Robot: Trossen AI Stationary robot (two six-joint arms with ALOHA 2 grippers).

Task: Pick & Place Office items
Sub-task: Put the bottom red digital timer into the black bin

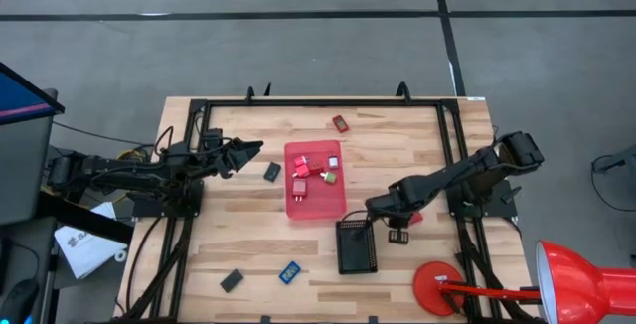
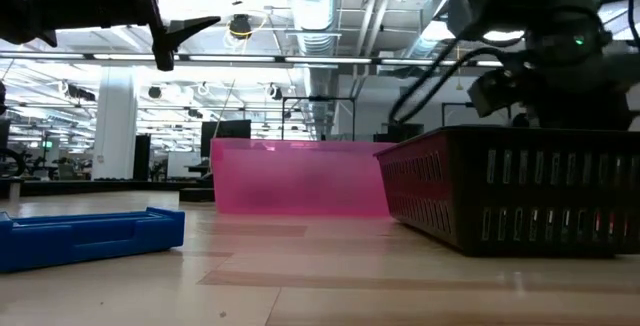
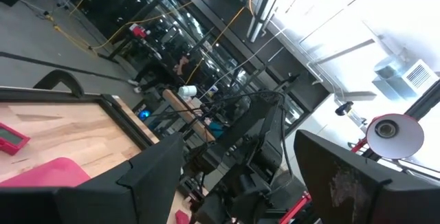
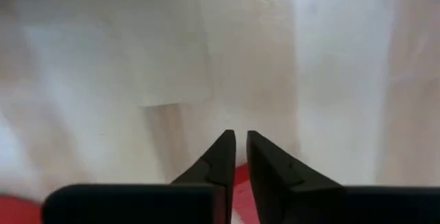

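The office items are seen scattered over the wooden surface (image 1: pixel 248 235). Six small pieces, four red, one silvery-white and one green, are counted on the pink-red tray (image 1: pixel 298 208). Outside it, one red piece (image 1: pixel 340 122) is found near the far edge, one black piece (image 1: pixel 272 172) just left of the tray, and one black piece (image 1: pixel 232 280) and one blue piece (image 1: pixel 289 272) toward the near edge. One more red piece (image 1: pixel 414 218) is partly hidden at the right pincer (image 1: pixel 397 233), beside the black grid tray (image 1: pixel 356 246). That pincer is closed, its tips nearly touching; whether anything is gripped cannot be told. The left pincer (image 1: pixel 248 149) is held open above the surface, empty.
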